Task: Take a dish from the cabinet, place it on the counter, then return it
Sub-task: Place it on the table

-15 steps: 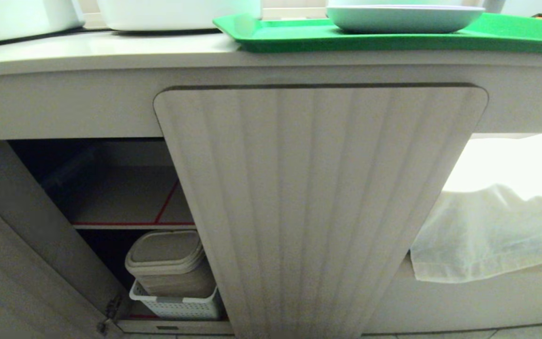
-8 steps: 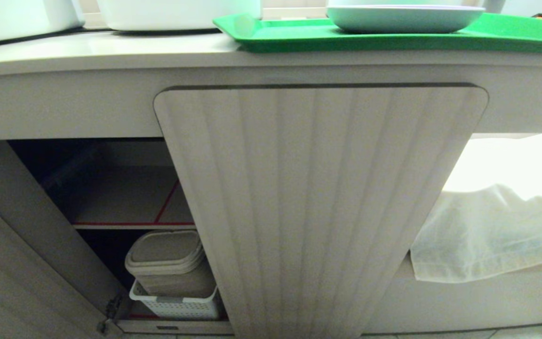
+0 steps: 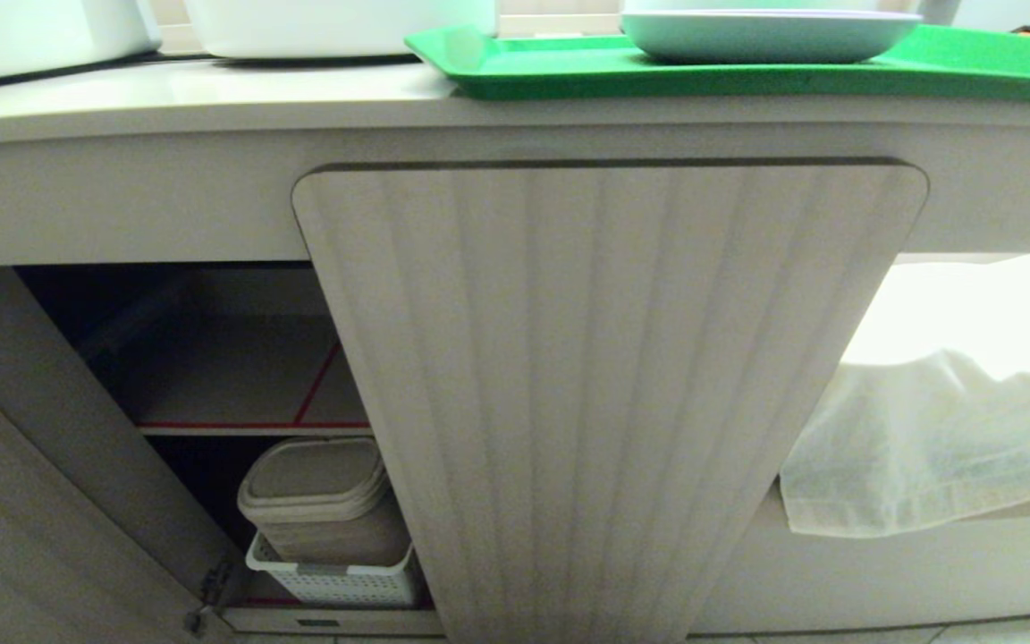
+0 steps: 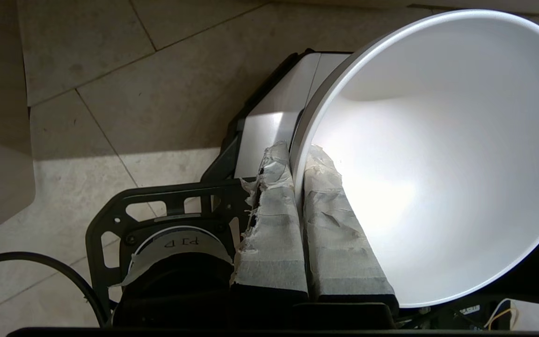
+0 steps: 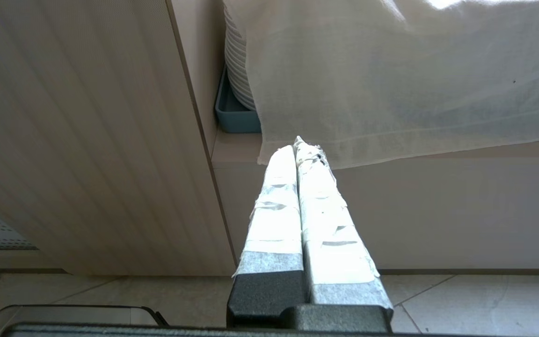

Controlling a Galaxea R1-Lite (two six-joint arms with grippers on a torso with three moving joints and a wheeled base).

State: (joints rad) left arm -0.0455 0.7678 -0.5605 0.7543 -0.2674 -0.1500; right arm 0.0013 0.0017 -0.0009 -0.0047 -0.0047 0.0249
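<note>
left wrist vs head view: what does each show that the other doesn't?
Left wrist only: the left gripper with jaws shut on the rim of the white bowl, held over the tiled floor beside the robot's base. Head only: the counter with the green tray and plate, the open cabinet with its bare shelf, the white cloth. Shared: nothing I can identify for certain.

Blown-out glare on the white cloth (image 3: 944,429); dark cabinet (image 3: 211,358) interior, soft focus.

White dish (image 4: 438,154); green tray (image 3: 747,76); beige fluted cabinet (image 3: 604,394); perhaps pale-blue plate (image 3: 765,34).
</note>
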